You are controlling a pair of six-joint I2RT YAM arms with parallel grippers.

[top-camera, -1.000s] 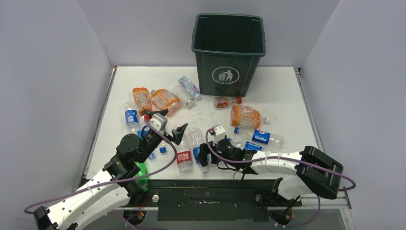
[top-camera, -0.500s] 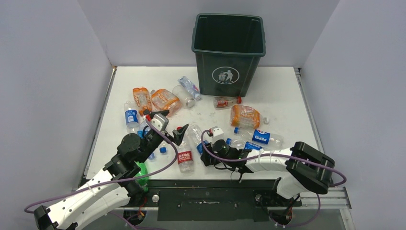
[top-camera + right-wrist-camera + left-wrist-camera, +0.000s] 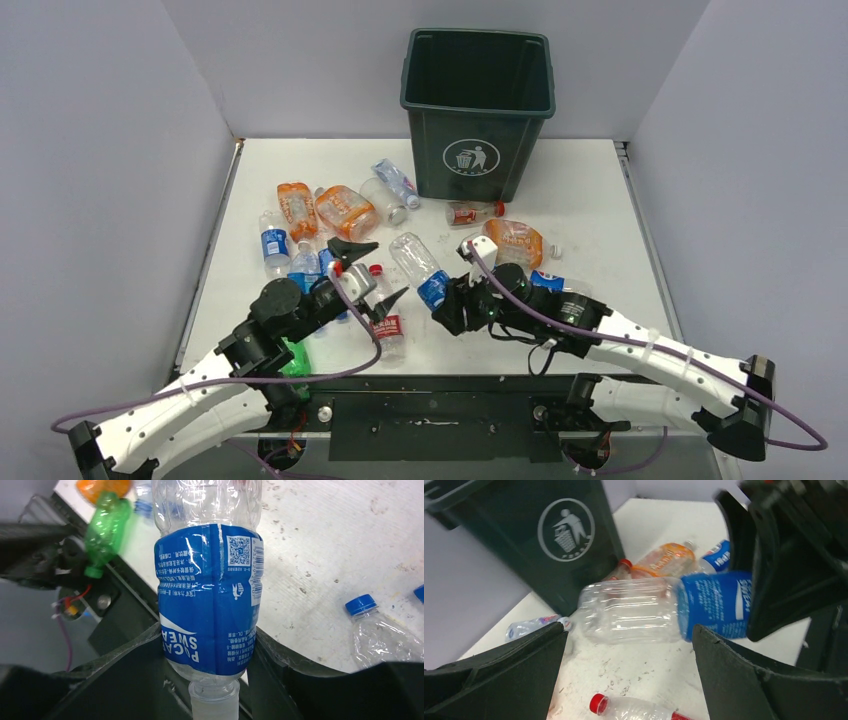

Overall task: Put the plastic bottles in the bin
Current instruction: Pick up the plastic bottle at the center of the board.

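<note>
Right, from the top external view the right gripper (image 3: 452,303) is clamped on the blue-label end of a clear Pocari Sweat bottle (image 3: 415,265). It seems to hold the bottle off the table (image 3: 590,190), clear body angled up and to the left. The bin (image 3: 478,100) stands at the far edge, well apart from that bottle. The left gripper (image 3: 372,272) hovers just beside the bottle with its fingers spread wide and nothing between them, and a red-label bottle (image 3: 386,322) lies on the table under it. The other plastic bottles are scattered over the left and middle of the table, with orange bottles (image 3: 345,210) among them, not far from the bin.

From the left wrist I look out between my own parted fingers at the Pocari Sweat bottle (image 3: 634,610) hanging crosswise. One black finger (image 3: 784,575) of the right gripper sits against its label, and the bin's logo face is behind it.

From the right wrist the label fills the middle of the frame. Both fingers press on its sides low on the label, just above the neck. I cannot tell whether a cap is on. A green bottle (image 3: 102,535) lies by the near edge of the table.

I judge this bottle empty and very light, with thin walls that dent under a squeeze and a glossy label that could slip. The stiffer shoulder near the neck, about where I have it now, looks the safest hold. The clear belly would likely cave in. The bin's mouth is wide, so I expect no trouble dropping it in.
</note>
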